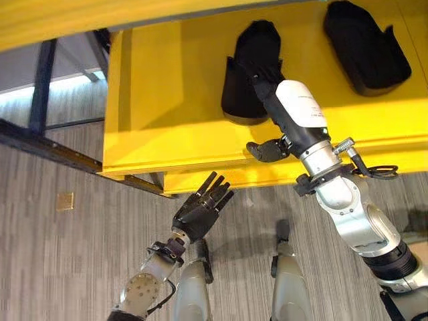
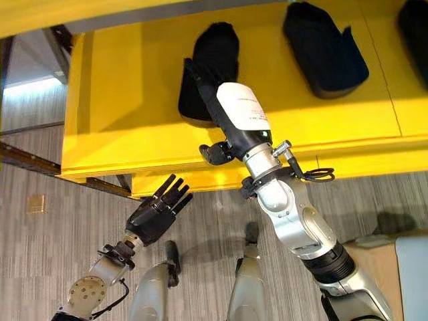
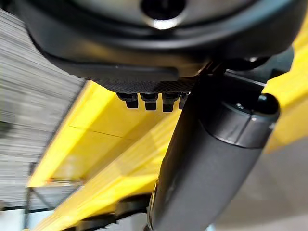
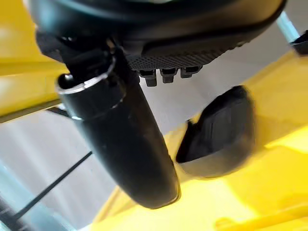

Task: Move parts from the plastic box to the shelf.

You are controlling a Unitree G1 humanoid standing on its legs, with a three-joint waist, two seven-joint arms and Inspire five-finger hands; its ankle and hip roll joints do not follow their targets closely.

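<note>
Fingers straight, my right hand (image 1: 294, 110) holds nothing beside the black moulded part (image 1: 251, 70) near the yellow shelf (image 1: 160, 100) front edge, apparently just set down, while my empty left hand (image 1: 200, 207) hangs open below.

Count: two black parts on one yellow shelf (image 1: 167, 134) — one part (image 1: 249, 73) directly under the fingers of the right hand (image 1: 284, 114), a second part (image 1: 364, 47) lying apart beyond that hand's outer side; two hands, the left hand (image 1: 200, 210) below the shelf edge.

silver-grey arms, dark right hand (image 1: 284, 110) (white cover)
</note>
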